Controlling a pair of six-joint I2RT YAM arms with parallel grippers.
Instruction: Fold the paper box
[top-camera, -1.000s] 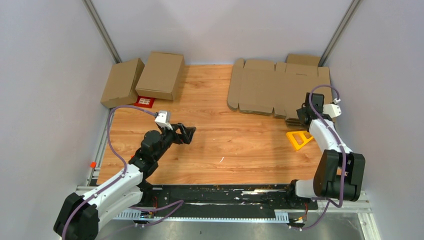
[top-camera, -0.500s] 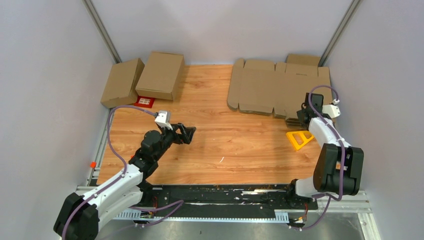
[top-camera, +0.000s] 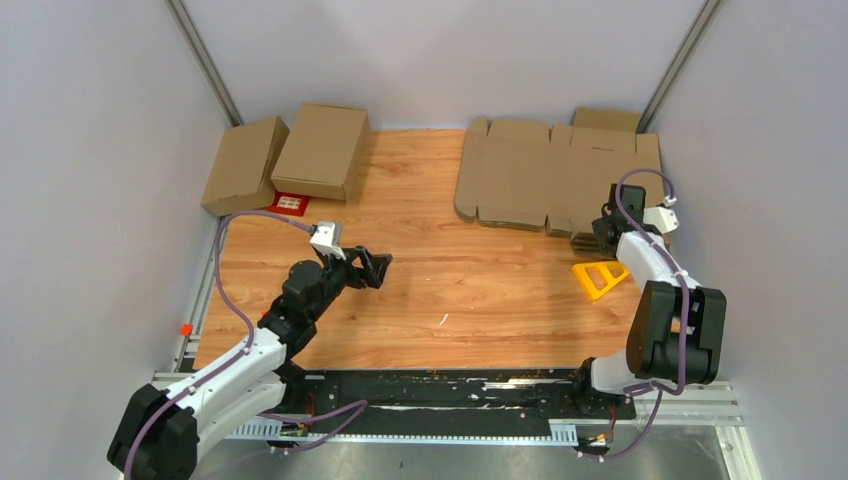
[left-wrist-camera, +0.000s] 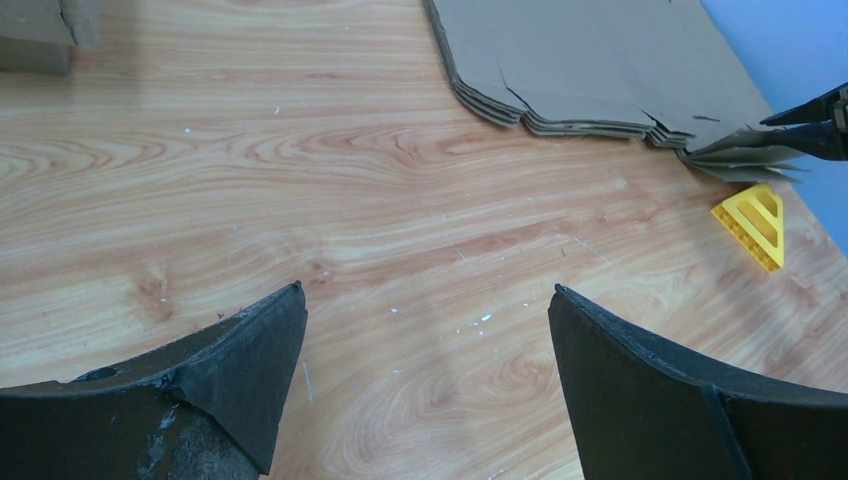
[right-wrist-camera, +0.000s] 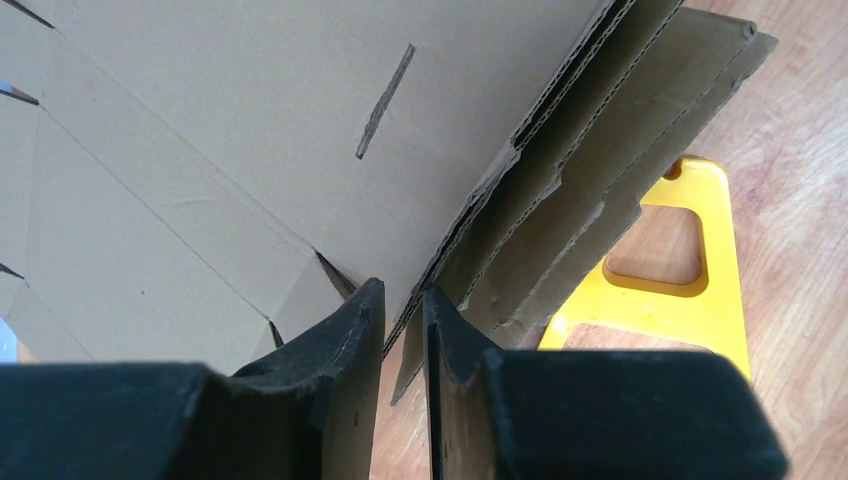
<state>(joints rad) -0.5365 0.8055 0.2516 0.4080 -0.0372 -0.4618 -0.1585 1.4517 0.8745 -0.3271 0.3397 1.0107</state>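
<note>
The paper box (top-camera: 540, 175) is the flat brown cardboard sheet with flaps and creases on top of a stack at the back right. In the right wrist view its near corner (right-wrist-camera: 200, 150) is lifted off the lower sheets (right-wrist-camera: 620, 130), and its corrugated edge runs down between the fingers. My right gripper (top-camera: 603, 230) (right-wrist-camera: 403, 290) is still part open around that corner, with only a thin gap left. My left gripper (top-camera: 378, 265) (left-wrist-camera: 425, 290) hovers wide open over bare wood at centre left, holding nothing, far from the stack.
A yellow triangular piece (top-camera: 598, 277) (right-wrist-camera: 690, 290) lies just in front of the stack's corner, beside the right gripper. Two folded brown cartons (top-camera: 243, 163) (top-camera: 322, 150) and a small red card (top-camera: 290, 203) sit at the back left. Walls close in on both sides.
The right gripper's jaws have narrowed onto the cardboard corner and the right arm has shifted slightly. The left arm has not moved.
</note>
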